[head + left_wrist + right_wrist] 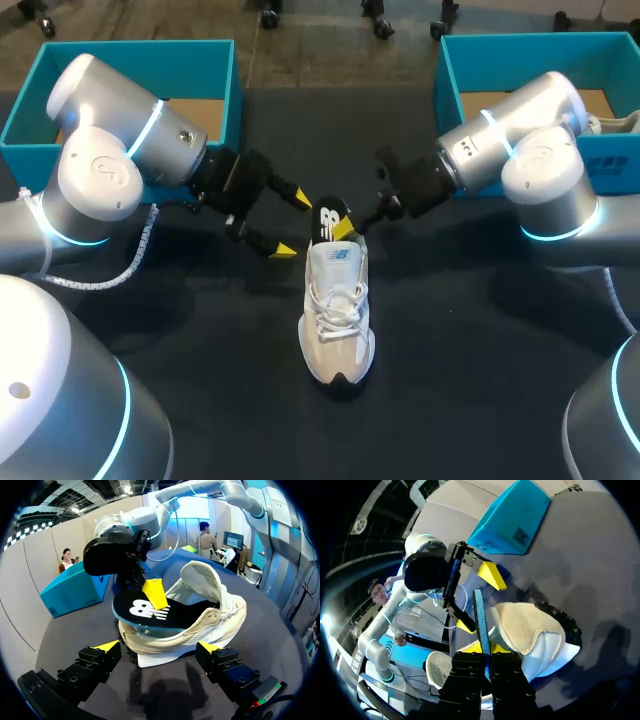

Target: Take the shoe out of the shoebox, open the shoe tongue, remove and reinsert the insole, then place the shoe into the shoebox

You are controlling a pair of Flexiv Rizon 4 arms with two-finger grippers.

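The shoe (337,320) is pale woven cloth with a fleecy tongue lining, the insole (327,217) matt black, the table (200,340) dark and matt.

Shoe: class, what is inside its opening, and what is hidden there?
A black insole sticks partly out of the shoe, held by the right gripper. The insole's front end and the toe space are covered.

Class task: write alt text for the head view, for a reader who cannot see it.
A white shoe lies centred on the table, toe toward the camera; the right gripper grips its black insole above the heel. The left gripper is open beside the heel, and teal boxes sit at both far corners.
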